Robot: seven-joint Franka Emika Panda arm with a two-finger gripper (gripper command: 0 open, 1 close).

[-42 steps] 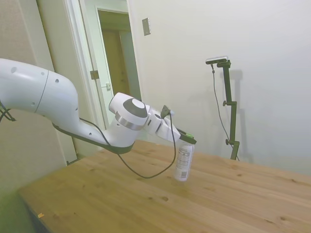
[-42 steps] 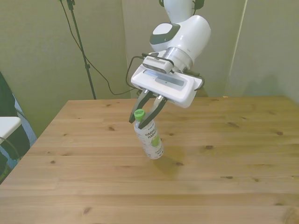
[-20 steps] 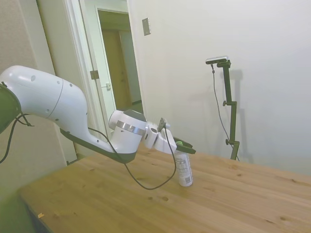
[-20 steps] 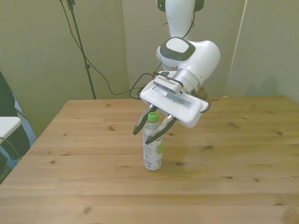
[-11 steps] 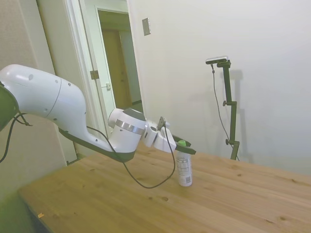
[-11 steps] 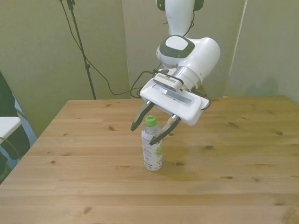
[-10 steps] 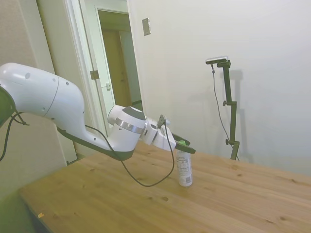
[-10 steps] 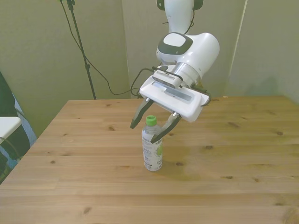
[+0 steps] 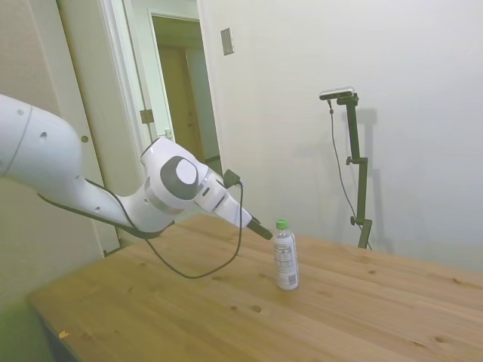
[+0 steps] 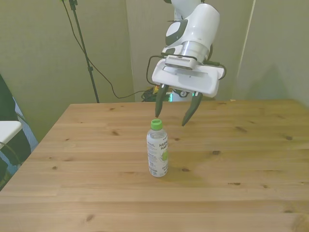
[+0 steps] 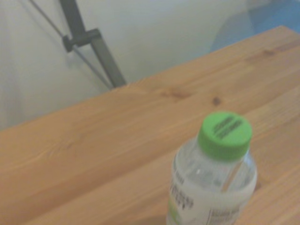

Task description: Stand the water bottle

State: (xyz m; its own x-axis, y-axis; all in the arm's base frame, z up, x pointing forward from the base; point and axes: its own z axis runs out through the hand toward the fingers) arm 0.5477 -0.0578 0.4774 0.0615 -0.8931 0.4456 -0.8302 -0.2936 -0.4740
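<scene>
The water bottle [image 10: 157,152] stands upright on the wooden table [image 10: 96,193], clear plastic with a green cap and a white label. It also shows in the side view as the water bottle [image 9: 285,257] and close up in the wrist view as the water bottle [image 11: 216,173]. My gripper [image 10: 175,116] is open, drawn back behind and above the cap, touching nothing. From the side, the gripper [image 9: 262,228] hangs a short way from the cap.
The table's edge [image 10: 154,227] runs along the far side in the front view. A doorway [image 9: 181,98] and a wall stand behind the arm in the side view.
The gripper let go of the bottle, opened wide and pulled back away from the cap. The bottle went from tilted in the grip to standing on its own.
</scene>
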